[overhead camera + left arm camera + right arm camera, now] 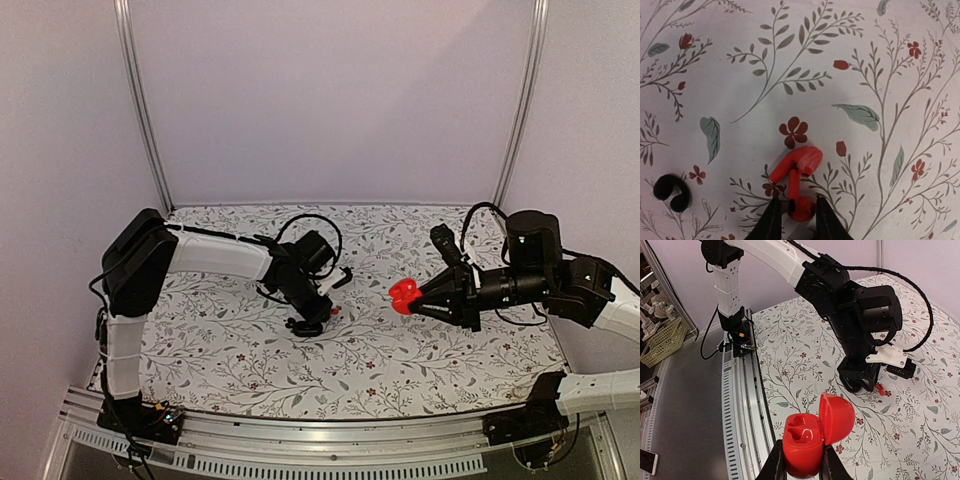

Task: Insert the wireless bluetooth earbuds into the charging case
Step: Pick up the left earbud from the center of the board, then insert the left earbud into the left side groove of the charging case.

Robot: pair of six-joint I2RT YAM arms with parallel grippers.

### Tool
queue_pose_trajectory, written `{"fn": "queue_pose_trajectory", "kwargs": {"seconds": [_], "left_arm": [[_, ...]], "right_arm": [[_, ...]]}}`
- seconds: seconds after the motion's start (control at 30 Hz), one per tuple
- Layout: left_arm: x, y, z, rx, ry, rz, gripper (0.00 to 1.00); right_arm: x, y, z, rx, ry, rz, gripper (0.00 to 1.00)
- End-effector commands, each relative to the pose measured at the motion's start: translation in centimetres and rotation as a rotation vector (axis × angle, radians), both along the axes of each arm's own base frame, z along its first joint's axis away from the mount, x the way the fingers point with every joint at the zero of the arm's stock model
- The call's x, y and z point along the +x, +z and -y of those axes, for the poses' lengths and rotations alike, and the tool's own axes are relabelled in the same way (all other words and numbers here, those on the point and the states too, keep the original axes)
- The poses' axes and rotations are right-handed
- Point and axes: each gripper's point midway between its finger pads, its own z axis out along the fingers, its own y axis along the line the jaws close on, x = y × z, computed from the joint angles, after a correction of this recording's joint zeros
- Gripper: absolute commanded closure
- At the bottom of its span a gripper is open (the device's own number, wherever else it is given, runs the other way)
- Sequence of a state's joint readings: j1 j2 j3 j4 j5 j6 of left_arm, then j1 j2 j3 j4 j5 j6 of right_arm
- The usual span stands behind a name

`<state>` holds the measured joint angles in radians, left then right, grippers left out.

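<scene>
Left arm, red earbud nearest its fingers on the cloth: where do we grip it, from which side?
Grip the nearer earbud by its rounded head, from straight above, a finger on each side. It lies flat; its thin stem runs up against the second earbud, so a pinch there would likely catch both.

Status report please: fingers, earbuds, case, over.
Left fingers straddling one red earbud on cloth, grip unconfirmed. Second earbud lying against it. Right fingers shut on open red case, held aloft.
</scene>
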<state>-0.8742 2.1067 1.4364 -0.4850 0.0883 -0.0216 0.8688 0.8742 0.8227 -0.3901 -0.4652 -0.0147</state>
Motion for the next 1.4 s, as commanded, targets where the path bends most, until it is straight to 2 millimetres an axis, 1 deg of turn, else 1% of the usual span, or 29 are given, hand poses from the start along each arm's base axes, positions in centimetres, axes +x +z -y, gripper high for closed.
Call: {"fn": "queue_pose_trajectory", "kwargs": {"seconds": [0.0,0.13,0.23,0.3,0.43,0.5,0.6,0.67,0.7,0.77,0.83,0.93,1.0,1.17,1.37], "left_arm": [[0.2,0.1,0.2,0.005,-0.016,0.021,0.79],[0.2,1.2,0.2,-0.029,-0.044,0.038,0.83],[0.4,2.1,-0.3,-0.051,-0.044,0.041,0.85],[0.7,2.8,-1.1,-0.061,-0.038,0.049,0.86],[0.6,4.9,-1.9,-0.117,-0.056,0.067,0.87],[0.0,6.1,-1.7,-0.156,-0.092,0.075,0.88],[-1.9,8.4,-0.9,-0.251,-0.182,0.058,0.88],[-4.4,11.0,0.1,-0.382,-0.283,0.007,0.88],[-5.8,12.6,0.6,-0.458,-0.341,-0.01,0.88],[-8.4,17.2,1.1,-0.637,-0.455,0.0,0.87],[-10.4,20.8,0.8,-0.763,-0.54,0.037,0.87],[-12.7,24.3,0.0,-0.864,-0.647,0.075,0.87],[-14.1,25.7,-0.3,-0.899,-0.705,0.082,0.87],[-17.0,27.7,-0.5,-0.899,-0.813,0.136,0.86],[-18.7,29.9,-1.0,-0.88,-0.89,0.263,0.88]], "right_arm": [[-0.1,0.1,0.1,0.003,-0.005,0.003,1.0],[-0.1,0.2,0.2,0.006,-0.006,0.005,1.0],[-0.2,0.3,0.2,0.009,-0.005,0.008,1.0],[-0.2,0.3,0.2,0.01,-0.005,0.009,1.0],[-0.2,0.4,0.2,0.011,-0.003,0.011,1.0],[-0.2,0.4,0.2,0.012,-0.002,0.013,1.0],[-0.1,0.5,0.2,0.012,-0.007,0.013,1.0],[0.0,0.5,0.3,0.011,-0.015,0.016,1.0],[0.1,0.4,0.3,0.008,-0.021,0.017,1.0],[0.2,0.5,0.4,0.006,-0.029,0.019,1.0],[0.3,0.6,0.5,0.007,-0.035,0.022,1.0],[0.3,0.7,0.5,0.01,-0.036,0.027,1.0],[0.1,0.8,0.5,0.016,-0.029,0.028,1.0],[-0.4,1.2,0.4,0.032,0.004,0.039,1.0],[-1.1,1.9,0.4,0.056,0.039,0.057,1.0]]}}
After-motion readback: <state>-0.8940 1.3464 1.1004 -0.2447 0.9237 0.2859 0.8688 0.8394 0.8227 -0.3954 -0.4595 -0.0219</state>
